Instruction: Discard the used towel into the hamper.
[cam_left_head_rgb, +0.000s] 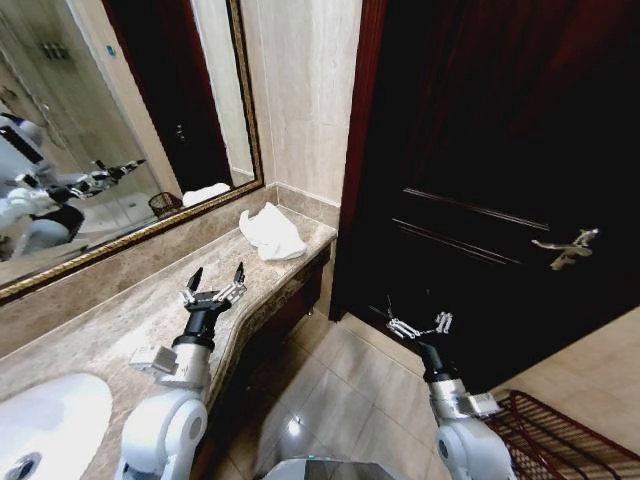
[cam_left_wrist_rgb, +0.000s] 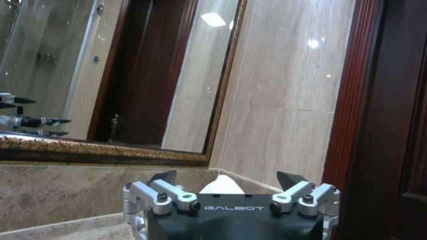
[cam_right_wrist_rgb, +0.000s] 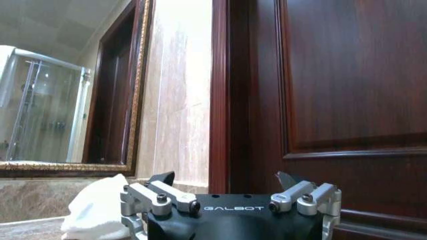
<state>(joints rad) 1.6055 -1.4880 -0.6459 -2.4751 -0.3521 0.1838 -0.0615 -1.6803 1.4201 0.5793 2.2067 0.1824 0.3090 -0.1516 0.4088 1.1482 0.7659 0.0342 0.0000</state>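
Left gripper (cam_left_head_rgb: 213, 283) is hovering above the marble counter (cam_left_head_rgb: 120, 320) with its fingers spread apart, holding nothing, and I am pointing it toward the white towel (cam_left_head_rgb: 272, 233), which is lying crumpled near the counter's far end, under the mirror (cam_left_head_rgb: 110, 130). Right gripper (cam_left_head_rgb: 420, 325) is waiting over the floor by the dark door (cam_left_head_rgb: 480, 150), fingers also spread and empty. The hamper (cam_left_head_rgb: 560, 440) is standing on the floor at my right. I judge I am in the approach; next I need to reach forward and descend onto the towel.
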